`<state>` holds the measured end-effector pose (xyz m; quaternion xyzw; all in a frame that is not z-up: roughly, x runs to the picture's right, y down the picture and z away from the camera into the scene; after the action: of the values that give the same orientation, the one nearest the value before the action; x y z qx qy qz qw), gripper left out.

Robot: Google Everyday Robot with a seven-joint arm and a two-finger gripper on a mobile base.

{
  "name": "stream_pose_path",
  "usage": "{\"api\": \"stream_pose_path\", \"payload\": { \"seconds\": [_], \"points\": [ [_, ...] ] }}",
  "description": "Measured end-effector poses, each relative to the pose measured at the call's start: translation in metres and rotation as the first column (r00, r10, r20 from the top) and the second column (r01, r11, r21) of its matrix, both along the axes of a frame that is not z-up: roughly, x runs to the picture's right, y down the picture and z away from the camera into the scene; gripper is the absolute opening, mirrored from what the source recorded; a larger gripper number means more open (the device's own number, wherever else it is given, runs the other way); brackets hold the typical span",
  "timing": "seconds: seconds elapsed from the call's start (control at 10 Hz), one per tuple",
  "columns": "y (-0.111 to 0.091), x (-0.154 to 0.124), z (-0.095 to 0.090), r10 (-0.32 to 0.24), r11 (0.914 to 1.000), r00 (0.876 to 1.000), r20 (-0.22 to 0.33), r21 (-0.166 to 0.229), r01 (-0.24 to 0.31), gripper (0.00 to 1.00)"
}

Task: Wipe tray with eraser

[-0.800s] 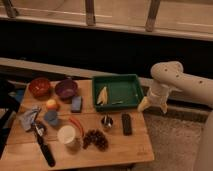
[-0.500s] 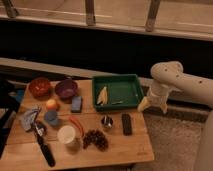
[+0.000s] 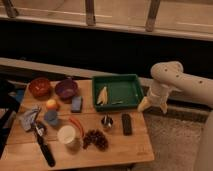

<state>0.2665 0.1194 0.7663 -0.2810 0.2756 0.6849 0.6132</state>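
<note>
Though I have watched it for the past second, nothing has shifted. The small black rectangular eraser (image 3: 126, 124) lies flat where it was on the slatted wooden table (image 3: 125, 150), just in front of the shallow green plastic tray (image 3: 125, 89) and not touching it. The robot's cream-coloured gripper (image 3: 153, 104) hangs in the same spot off the table's right edge, beside the tray's right rim, under its thick white arm (image 3: 182, 85). That gripper is wide open, and it has not got the eraser. By my reckoning the task has hardly begun: the eraser must be picked up first, a reach leftward and toward the table's near edge. Across the table from the left are a crumpled grey-blue cloth (image 3: 29, 117), a round red bowl (image 3: 39, 86), a long black-handled tool (image 3: 44, 147), an orange fruit (image 3: 51, 104), a round purple bowl (image 3: 66, 89), a white cup (image 3: 66, 135), a blue rectangular block (image 3: 76, 103), a dark bunch of grapes (image 3: 95, 139) and a small metal cup (image 3: 106, 121) just left of the eraser. Inside the tray, along its left side, lies a pale yellow object (image 3: 102, 95) I cannot name; it may hamper the wiping. Behind the table, a dark wall runs beneath a pale ledge with metal posts (image 3: 90, 12).
</note>
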Motion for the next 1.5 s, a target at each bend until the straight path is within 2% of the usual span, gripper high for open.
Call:
{"api": "stream_pose_path", "payload": {
  "seconds": [1.1, 1.3, 1.5],
  "points": [
    [0.000, 0.000, 0.000, -0.001, 1.0000, 1.000, 0.000, 0.000, 0.001, 0.80],
    [0.004, -0.003, -0.001, -0.029, 0.9995, 1.000, 0.010, 0.011, 0.029, 0.80],
    [0.016, -0.020, -0.004, -0.083, 0.9963, 0.995, 0.055, 0.027, 0.082, 0.80]
  ]
}}
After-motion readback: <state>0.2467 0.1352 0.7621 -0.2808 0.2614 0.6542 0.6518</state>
